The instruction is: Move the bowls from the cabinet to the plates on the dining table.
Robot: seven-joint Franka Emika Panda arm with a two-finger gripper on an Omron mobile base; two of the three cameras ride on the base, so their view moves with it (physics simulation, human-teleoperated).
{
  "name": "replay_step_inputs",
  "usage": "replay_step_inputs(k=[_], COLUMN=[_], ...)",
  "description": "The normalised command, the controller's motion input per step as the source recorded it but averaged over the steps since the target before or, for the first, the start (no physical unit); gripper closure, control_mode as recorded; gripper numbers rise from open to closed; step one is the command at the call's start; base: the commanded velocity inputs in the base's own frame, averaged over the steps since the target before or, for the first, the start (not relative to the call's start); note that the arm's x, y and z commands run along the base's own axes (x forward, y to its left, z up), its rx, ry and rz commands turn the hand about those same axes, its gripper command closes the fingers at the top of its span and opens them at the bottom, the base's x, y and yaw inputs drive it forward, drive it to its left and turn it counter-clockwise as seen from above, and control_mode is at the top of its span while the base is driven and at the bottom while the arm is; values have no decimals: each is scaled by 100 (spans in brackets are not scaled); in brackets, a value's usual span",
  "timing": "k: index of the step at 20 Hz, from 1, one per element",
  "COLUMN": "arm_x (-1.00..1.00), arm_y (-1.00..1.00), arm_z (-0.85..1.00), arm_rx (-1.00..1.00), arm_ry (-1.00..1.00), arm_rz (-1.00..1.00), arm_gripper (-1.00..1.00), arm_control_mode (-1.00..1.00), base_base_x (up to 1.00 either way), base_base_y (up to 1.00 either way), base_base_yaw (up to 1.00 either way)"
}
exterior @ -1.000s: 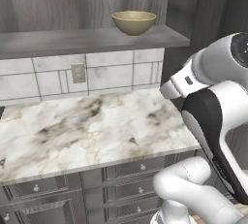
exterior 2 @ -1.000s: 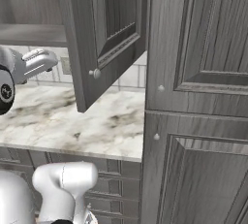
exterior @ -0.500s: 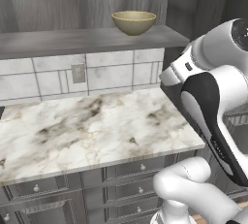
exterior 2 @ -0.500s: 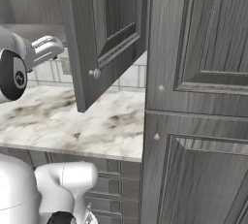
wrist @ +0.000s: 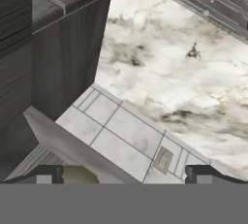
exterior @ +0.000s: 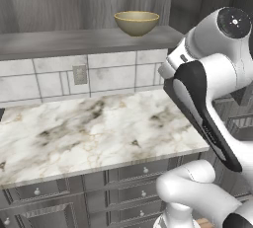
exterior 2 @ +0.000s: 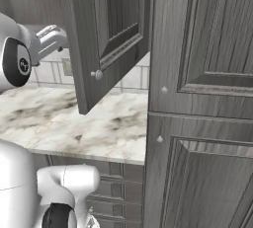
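A glossy tan bowl (exterior: 137,22) stands on the open shelf (exterior: 74,42) of the grey wood-grain cabinet. In the hand view a sliver of the bowl (wrist: 80,174) shows beside my left fingertip (wrist: 46,174). My gripper (wrist: 123,174) is open, its two tips far apart with nothing between them. In the right base view the hand (exterior 2: 49,39) is raised at shelf height, partly behind the swung-open cabinet door (exterior 2: 108,39). The plates and the dining table are out of view.
A marble worktop (exterior: 89,133) over grey drawers (exterior: 128,172) lies below the shelf, backed by a tiled wall with an outlet (exterior: 79,74). A tall grey panelled unit (exterior 2: 197,98) stands close on the right.
The arm has lifted and the hand has risen toward the shelf and the open door. The bowl has not moved.
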Motion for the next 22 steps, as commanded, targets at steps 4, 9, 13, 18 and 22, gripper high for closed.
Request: replay_step_inputs(k=[4, 9, 13, 18, 22], arm_x=[28, 23, 17, 20, 28], arm_y=[0, 0, 0, 0, 0], arm_z=[0, 10, 26, 17, 2], arm_rx=[-14, -7, -2, -2, -2], arm_ry=[0, 0, 0, 0, 0], arm_rz=[0, 0, 0, 0, 0], arm_gripper=[-100, -100, -100, -100, -100], arm_control_mode=[-100, -100, -100, -100, -100], base_base_x=[0, 0, 0, 0, 0], base_base_y=[0, 0, 0, 0, 0], base_base_yaw=[0, 0, 0, 0, 0])
